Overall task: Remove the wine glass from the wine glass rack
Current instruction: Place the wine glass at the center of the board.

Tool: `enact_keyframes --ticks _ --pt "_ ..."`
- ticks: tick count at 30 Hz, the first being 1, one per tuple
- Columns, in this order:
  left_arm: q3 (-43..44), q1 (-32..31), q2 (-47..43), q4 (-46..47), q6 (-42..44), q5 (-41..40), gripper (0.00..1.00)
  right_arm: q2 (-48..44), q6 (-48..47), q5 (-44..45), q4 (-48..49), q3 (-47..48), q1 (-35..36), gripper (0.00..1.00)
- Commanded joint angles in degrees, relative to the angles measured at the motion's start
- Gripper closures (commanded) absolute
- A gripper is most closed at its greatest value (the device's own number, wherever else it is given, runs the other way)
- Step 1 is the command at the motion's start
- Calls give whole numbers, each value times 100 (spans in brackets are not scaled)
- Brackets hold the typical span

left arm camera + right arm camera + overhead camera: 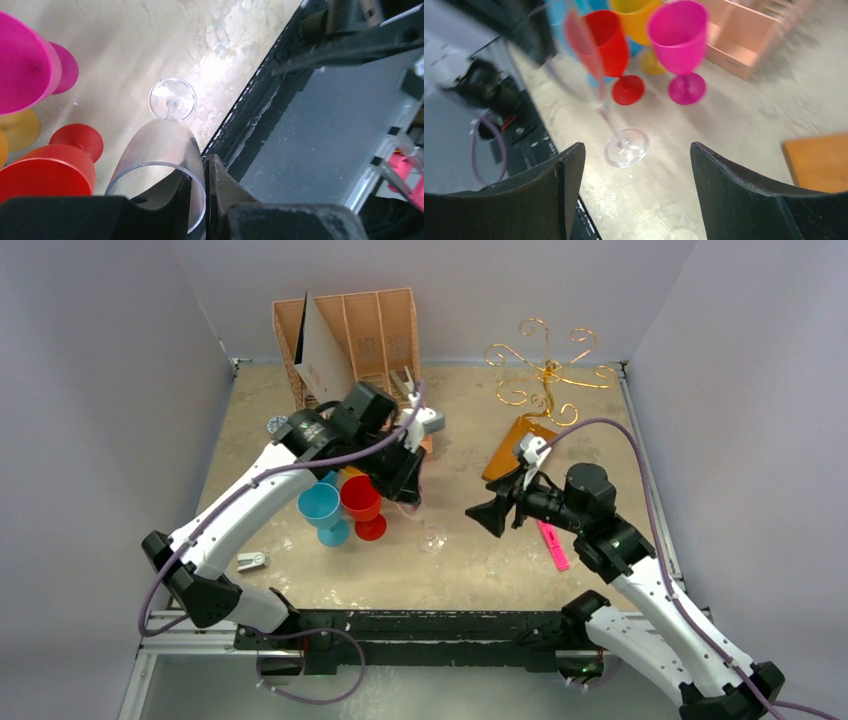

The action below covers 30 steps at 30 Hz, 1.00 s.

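1. Jaws on my left gripper (199, 172) are pinched tight on the rim of the glass (160, 145), with one finger inside the bowl and the other outside against its wall.
2. Jaws on my right gripper (635, 150) stand wide apart and hold nothing. In the wrist view the foot of the glass lies ahead, between my two fingers, touching neither.
3. The glass is clear and tilted, bowl up in my left grip and foot down at the table (465, 420), near its front middle. I cannot tell whether the foot rests on it.
4. Just to the left of the glass, a red goblet (360, 497), a blue goblet (320, 505), a pink goblet (679, 35) and a yellow goblet (636, 20) stand upright, bunched close together.
5. The rack (545, 370) stands at the far right of the table, its gold wire arms rising from a wooden base. It is beyond my right gripper and well apart from the glass.
6. An organiser (370, 335) stands at the far edge, behind my left arm.
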Motion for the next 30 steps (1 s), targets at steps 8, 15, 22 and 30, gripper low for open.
enact_keyframes --ticks 8,15,22,30 --pt "300 -1178 841 -11 -589 -2277 100 569 1989 2601 -1679 1236 2 28" --pt "312 -1247 1093 142 -795 -2804 100 483 2979 3762 -2969 1704 3 51" --pt "-132 -1247 1007 657 -878 -3057 100 -37 2702 3972 -3134 1854 2 44" --pt "-349 -1247 1093 755 -890 -3210 100 260 2162 4055 -3841 2511 2 33"
